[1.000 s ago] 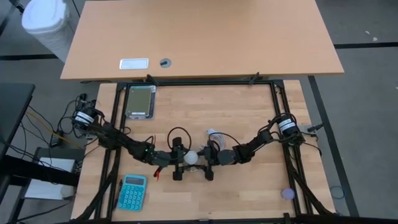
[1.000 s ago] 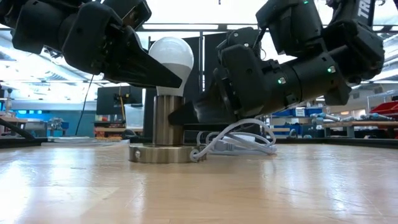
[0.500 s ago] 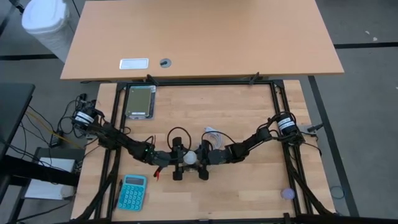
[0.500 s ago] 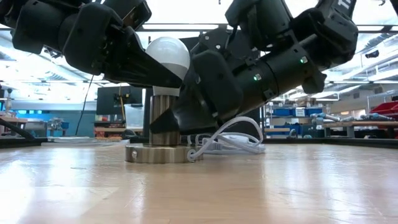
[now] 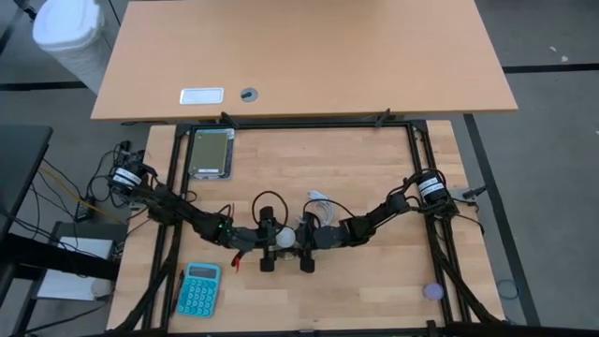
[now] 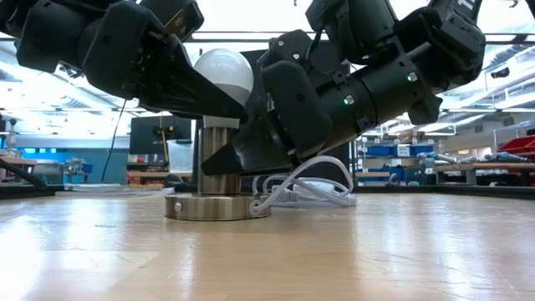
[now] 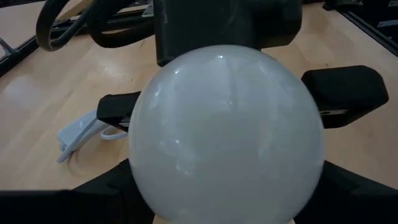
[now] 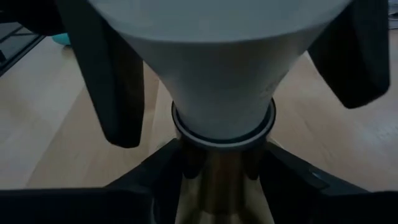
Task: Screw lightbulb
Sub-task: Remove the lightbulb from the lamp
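Lightbulb sitting in socket near table's middle, left gripper open around globe, right gripper squeezing socket, twisting probably unfinished.

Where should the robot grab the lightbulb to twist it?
Probably on the round globe of the lightbulb, from the side, with a finger on each flank. It stands upright in the metal socket, so its narrow neck is low and crowded, while the globe is widest and free. The left gripper already flanks it, while the right gripper holds the socket.
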